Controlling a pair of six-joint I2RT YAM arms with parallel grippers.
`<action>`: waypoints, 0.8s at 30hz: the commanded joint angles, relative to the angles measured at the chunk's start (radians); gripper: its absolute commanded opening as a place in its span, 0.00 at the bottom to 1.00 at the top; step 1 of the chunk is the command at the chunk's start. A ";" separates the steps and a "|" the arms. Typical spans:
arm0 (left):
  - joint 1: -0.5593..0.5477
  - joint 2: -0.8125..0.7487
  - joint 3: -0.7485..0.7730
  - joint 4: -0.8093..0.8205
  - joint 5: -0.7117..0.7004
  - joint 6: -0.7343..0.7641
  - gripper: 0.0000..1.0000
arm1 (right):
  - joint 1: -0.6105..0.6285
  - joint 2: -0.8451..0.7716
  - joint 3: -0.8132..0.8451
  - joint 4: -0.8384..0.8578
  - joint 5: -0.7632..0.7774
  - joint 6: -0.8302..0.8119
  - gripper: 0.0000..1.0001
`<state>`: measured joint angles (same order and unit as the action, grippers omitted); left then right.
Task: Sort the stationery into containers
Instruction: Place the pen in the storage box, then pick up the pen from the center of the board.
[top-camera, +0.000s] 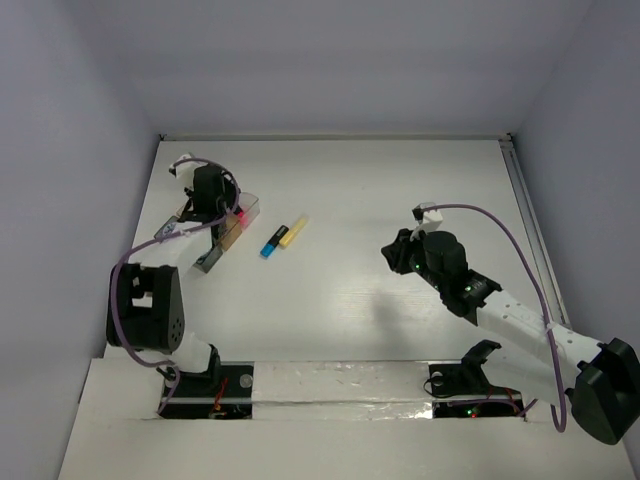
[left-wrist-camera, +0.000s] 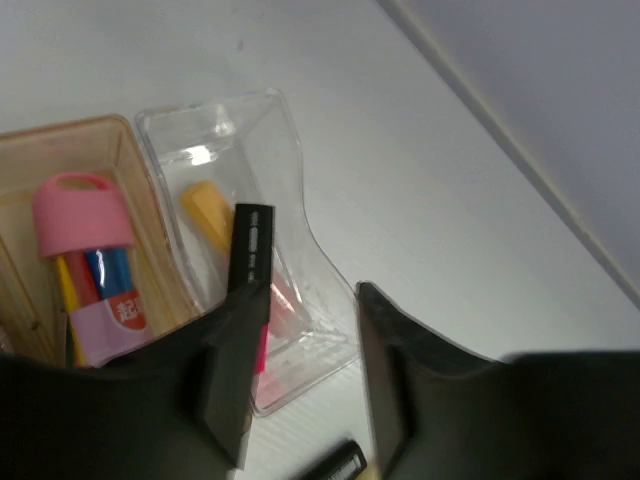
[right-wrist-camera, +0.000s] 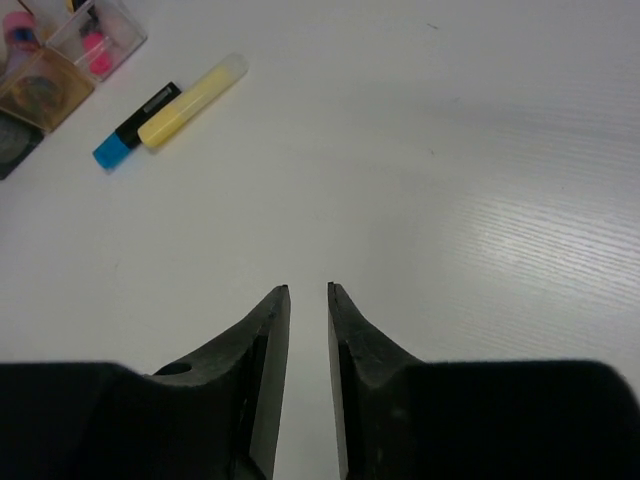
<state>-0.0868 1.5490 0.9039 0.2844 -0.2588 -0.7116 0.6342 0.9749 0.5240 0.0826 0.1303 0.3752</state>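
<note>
Two highlighters (right-wrist-camera: 190, 100) far from right tool (right-wrist-camera: 308, 290)

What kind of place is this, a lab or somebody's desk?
Most likely a robot lab test cell: a white table boxed in by plain grey panels, a left arm and right arm bolted at its near edge, and only highlighters and small boxes of stationery as props.

— What is the clear box (left-wrist-camera: 285, 130) made of?
— Glossy, see-through plastic. The tan box (left-wrist-camera: 70, 125) is tinted plastic, and it shines too.
— And the table (right-wrist-camera: 500, 200)?
— White, matt, finely ribbed. The yellow highlighter (right-wrist-camera: 190, 100) is smooth, slightly translucent plastic.
</note>
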 joint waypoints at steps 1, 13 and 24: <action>-0.120 -0.131 -0.002 0.035 -0.048 0.058 0.34 | -0.005 -0.022 -0.001 0.045 0.015 0.004 0.26; -0.540 -0.086 0.004 -0.042 -0.083 0.363 0.14 | -0.005 -0.062 -0.012 0.017 0.104 0.028 0.04; -0.584 0.109 0.044 -0.042 -0.125 0.435 0.34 | -0.005 -0.058 -0.013 0.013 0.129 0.030 0.19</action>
<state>-0.6662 1.6321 0.9115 0.2348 -0.3534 -0.3183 0.6342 0.9264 0.5106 0.0742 0.2317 0.4007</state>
